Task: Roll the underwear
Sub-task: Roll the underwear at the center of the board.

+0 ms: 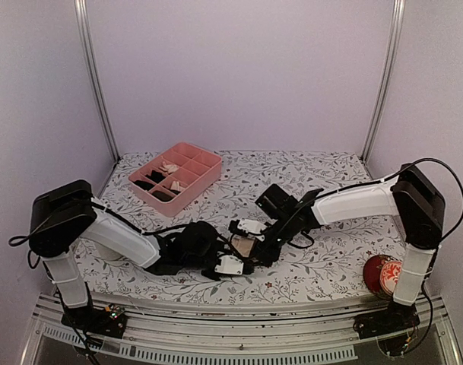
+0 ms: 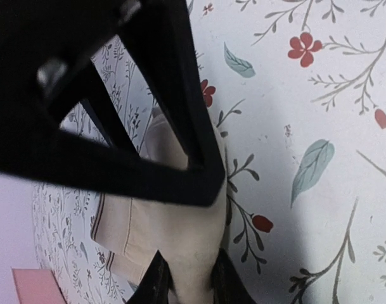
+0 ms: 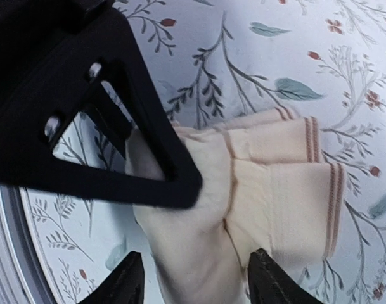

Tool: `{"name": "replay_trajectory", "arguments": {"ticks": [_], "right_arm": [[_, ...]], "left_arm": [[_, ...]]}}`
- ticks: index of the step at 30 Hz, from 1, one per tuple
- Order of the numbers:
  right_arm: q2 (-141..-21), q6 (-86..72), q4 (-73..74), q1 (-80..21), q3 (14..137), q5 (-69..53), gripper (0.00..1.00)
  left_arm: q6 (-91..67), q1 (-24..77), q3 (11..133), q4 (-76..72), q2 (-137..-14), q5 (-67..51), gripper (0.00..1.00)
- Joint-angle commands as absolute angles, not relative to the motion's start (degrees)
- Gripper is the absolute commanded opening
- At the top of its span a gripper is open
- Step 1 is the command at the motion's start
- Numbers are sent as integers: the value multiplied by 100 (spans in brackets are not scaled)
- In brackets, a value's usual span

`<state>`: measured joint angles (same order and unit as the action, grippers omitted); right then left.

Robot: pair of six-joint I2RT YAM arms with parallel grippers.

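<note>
The underwear is soft, matt peach-beige knit cloth with ribbed, striped hems. The tabletop wears a smooth, matt floral covering. The right claw is matt black plastic.

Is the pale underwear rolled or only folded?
Partly rolled: the underwear is bunched into a thick tube with its ends still loose, striped bands showing.

Lab test booth: floral-cloth table; plain pale walls behind it; aluminium posts at its rear corners; metal rail along its near edge.
</note>
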<state>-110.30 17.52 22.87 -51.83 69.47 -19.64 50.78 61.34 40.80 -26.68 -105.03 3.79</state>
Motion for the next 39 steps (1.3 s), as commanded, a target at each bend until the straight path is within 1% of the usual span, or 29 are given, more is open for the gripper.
{"name": "replay_trajectory", "arguments": {"ticks": [1,5,9,11,16,18,20,23,26,29,39], "right_arm": [[-10022,1505,1986,-5238,6449,-678,63],[-9251,1247,1675,-5403,6055,758,73],[-8430,1153,1152,-5620,5529,1944,78],[-7941,1282,640,-5832,5158,2183,79],[-6821,2155,-622,-6762,4319,2959,81],[-6617,2452,-949,-6990,4116,3067,81],[-6529,2672,-1106,-7111,3970,2881,81],[-6706,2931,-1128,-7260,3921,2469,79],[-7194,3137,-920,-7468,4064,2342,73],[-7766,3312,-765,-7565,4203,2254,70],[-9468,3580,-707,-7476,4553,2832,56]], "left_arm": [[4544,5891,4474,-650,-10599,-587,0],[4342,5699,4909,65,-10655,-1052,0],[4146,5522,5304,712,-10796,-1483,0],[4065,5452,5529,1001,-10898,-1631,0],[3877,5159,6251,2046,-11377,-2373,0],[3802,5036,6528,2377,-11584,-2683,0],[3777,4920,6757,2677,-11783,-3013,0],[3696,4801,7081,3035,-12079,-3382,0],[3687,4718,7353,3327,-12349,-3676,0],[3632,4683,7511,3473,-12536,-3772,0],[3612,4649,7648,3632,-12684,-3909,0]]}}
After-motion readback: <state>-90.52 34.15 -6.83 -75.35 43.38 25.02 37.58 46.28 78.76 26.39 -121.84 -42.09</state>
